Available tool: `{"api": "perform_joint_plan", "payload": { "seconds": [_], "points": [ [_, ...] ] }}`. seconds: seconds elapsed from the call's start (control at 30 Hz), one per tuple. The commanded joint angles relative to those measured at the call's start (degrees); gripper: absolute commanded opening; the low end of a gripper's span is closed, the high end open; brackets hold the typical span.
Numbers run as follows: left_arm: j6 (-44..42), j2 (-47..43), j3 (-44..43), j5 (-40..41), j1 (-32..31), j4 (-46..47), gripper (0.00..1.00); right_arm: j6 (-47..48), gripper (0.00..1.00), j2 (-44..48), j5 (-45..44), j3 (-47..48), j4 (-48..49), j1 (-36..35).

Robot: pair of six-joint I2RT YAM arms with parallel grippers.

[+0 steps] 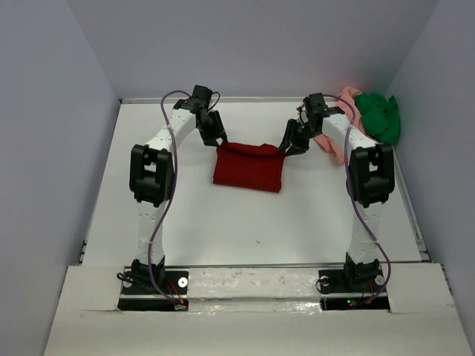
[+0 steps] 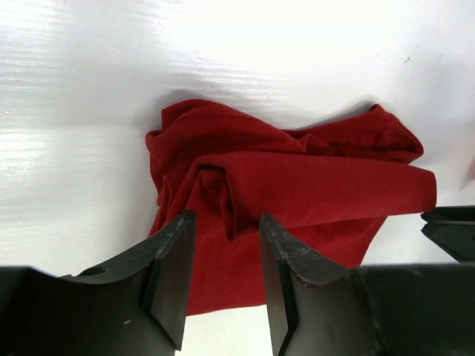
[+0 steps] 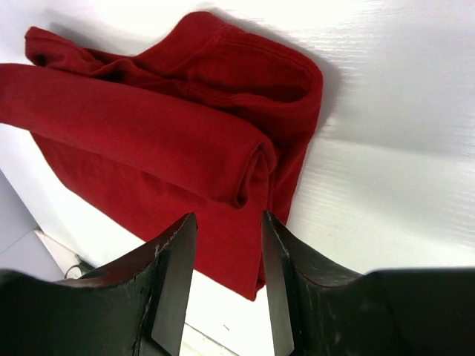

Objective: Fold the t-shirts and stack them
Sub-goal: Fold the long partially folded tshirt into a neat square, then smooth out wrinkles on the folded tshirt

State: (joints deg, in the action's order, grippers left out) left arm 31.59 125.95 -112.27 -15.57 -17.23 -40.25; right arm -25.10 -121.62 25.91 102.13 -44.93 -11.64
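Near the middle of the white table point(image 1: 245, 230), a little toward 12 o'clock: dark red t-shirt point(image 1: 249, 167), folded into a rough rectangle, with a rolled fold along its far edge; at the shirt's 10 o'clock corner, left gripper point(image 1: 214, 138), jaws apart, clamped on nothing; from the left wrist, fingers point(image 2: 174, 267) spread either side of a bunched ridge of red cloth, contact with it impossible to tell; at the shirt's 2 o'clock corner, right gripper point(image 1: 289, 144), jaws likewise apart, straddling the end of the rolled fold in the right wrist view; at 1 to 2 o'clock, in the far right corner, salmon pink t-shirt point(image 1: 330, 144) and bright green t-shirt point(image 1: 378, 115), both crumpled, touching each other, the pink one partly behind the right arm.
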Motion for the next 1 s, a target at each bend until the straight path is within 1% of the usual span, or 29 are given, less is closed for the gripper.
{"api": "perform_joint_plan", "payload": {
  "seconds": [0.0,0.07,0.17,0.2,0.33,0.47,0.5,0.53,0.57,0.6,0.63,0.67,0.7,0.83,0.97],
  "points": [
    [0.1,-2.6,-3.2,1.1,0.2,0.3,0.49,0.4,0.46,6.0,-1.7,-1.0,3.8,0.5],
    [0.1,-3.2,-3.5,1.5,0.3,-0.4,0.49,0.3,0.46,7.1,-1.6,-1.8,4.9,0.5],
    [-0.1,-5.5,-4.5,2.4,0.3,-2.3,0.49,0.1,0.44,8.2,1.9,-2.5,6.0,0.5],
    [-0.2,-6.2,-4.5,2.7,0.3,-2.5,0.49,-0.1,0.41,8.2,3.0,-2.6,6.1,0.5],
    [-0.7,-9.1,-4.0,2.1,0.3,-3.7,0.49,-1.9,0.39,8.5,6.5,-5.2,7.4,0.5],
    [-1.1,-11.9,1.9,-0.3,0.4,-2.9,0.48,-3.6,0.38,8.1,9.4,-7.6,9.2,0.5],
    [-1.0,-13.7,5.8,-1.6,0.3,-0.9,0.47,-4.0,0.38,7.9,10.6,-8.2,9.7,0.5],
    [-0.7,-14.6,7.7,-2.2,0.3,0.2,0.46,-4.4,0.38,7.7,11.2,-8.5,10.8,0.5],
    [-0.6,-15.5,9.6,-2.9,0.2,1.2,0.43,-4.9,0.37,7.6,11.6,-9.0,11.3,-0.1],
    [-0.3,-17.0,13.3,-4.9,0.1,3.7,0.21,-5.5,0.23,7.4,12.2,-9.5,11.8,-0.1],
    [-0.1,-17.7,14.9,-6.1,0.0,5.1,0.02,-5.7,0.02,6.7,12.5,-9.5,12.0,-0.9],
    [0.0,-18.8,18.0,-9.0,-0.1,8.1,0.00,-6.2,0.00,6.3,13.2,-9.6,12.1,-1.6],
    [0.0,-19.2,19.1,-10.3,-0.3,9.1,0.00,-6.5,0.00,6.0,13.6,-9.7,12.7,-1.6],
    [-0.2,-19.9,22.9,-13.8,-1.0,13.0,0.00,-9.6,0.00,5.1,15.9,-11.2,16.7,-3.4],
    [0.1,-19.7,24.9,-16.2,-1.6,16.2,0.00,-10.9,0.00,3.1,16.5,-9.5,17.2,-4.7]
  ]
}}
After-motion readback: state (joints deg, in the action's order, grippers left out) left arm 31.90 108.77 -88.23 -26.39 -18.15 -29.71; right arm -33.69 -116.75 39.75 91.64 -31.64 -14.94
